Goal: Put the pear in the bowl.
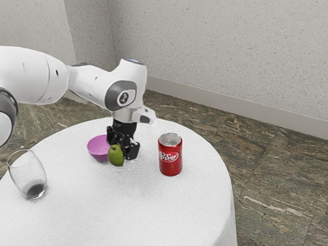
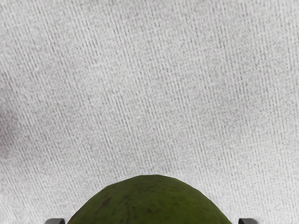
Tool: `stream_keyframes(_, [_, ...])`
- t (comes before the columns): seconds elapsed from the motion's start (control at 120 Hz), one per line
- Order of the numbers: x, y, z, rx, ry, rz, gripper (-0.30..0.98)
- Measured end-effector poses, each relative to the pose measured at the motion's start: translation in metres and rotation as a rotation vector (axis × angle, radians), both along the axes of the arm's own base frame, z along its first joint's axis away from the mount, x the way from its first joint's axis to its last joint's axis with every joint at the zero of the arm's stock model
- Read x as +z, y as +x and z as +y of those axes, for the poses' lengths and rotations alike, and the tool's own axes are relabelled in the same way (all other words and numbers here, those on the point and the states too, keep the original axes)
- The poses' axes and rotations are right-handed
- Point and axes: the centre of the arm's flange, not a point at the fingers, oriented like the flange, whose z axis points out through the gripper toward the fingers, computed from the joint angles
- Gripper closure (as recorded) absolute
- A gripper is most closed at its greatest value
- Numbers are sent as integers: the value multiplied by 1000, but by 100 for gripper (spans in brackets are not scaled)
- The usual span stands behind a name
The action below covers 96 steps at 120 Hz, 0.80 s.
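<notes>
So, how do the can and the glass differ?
The can is red and opaque; the glass is clear.
The can has a closed, silvery top; the glass is open at its rim.
The can carries white lettering; the glass looks plain.
Both rest on the table.

A round table point(image 1: 146, 217) is covered with a white cloth point(image 1: 221, 234). The floor point(image 1: 283, 187) is made of brown-grey veined stone and is bordered by a pale baseboard point(image 1: 255, 113), under speckled grey walls point(image 1: 226, 43). Soft light is spread evenly.
</notes>
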Motion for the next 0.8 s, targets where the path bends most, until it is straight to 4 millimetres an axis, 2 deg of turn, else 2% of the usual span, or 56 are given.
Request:
stream_keyframes(0.092, [21, 14, 36, 32, 34, -21, 26])
stream_keyframes(0.167, [30, 23, 69, 66, 57, -31, 26])
stream_keyframes(0.258, [35, 33, 103, 100, 73, -45, 25])
stream_keyframes(0.342, [31, 42, 124, 115, 82, -50, 25])
stream_keyframes(0.45, [21, 52, 134, 113, 88, -53, 25])
stream_keyframes(0.65, [8, 56, 132, 91, 85, -46, 25])
stream_keyframes(0.8, [7, 56, 133, 80, 81, -47, 14])
